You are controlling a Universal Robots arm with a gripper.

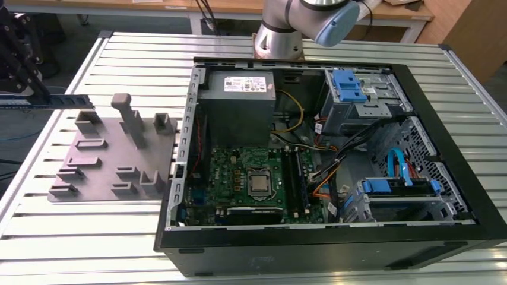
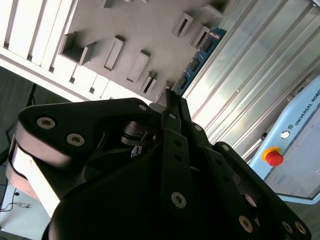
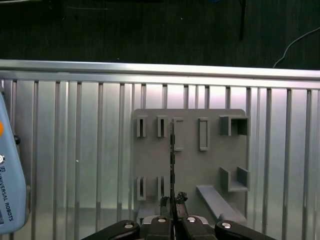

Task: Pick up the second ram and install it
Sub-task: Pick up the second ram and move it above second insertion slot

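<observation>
A: Where is the second ram at this moment?

B: The second ram (image 1: 67,100) is in the gripper (image 1: 33,98), at the exterior view's left. It is held in the air, lying level, above the far edge of the grey slotted block (image 1: 111,154), which rests on the counter (image 1: 95,243).

A: And how do the fingers stand?

B: The fingers (image 2: 175,135) are clamped near the middle of the board. In the second wrist view the blue-green board reaches out from them, and one end is seen against the metal slats of the counter. In the first wrist view the second ram (image 3: 172,160) shows edge-on, as a thin dark line over the block.

A: What else is on the counter?

B: The open computer case (image 1: 317,246) lies just beside the block, at the exterior view's right. Its green motherboard (image 1: 237,166) faces up. The case is well apart from the held board.
</observation>
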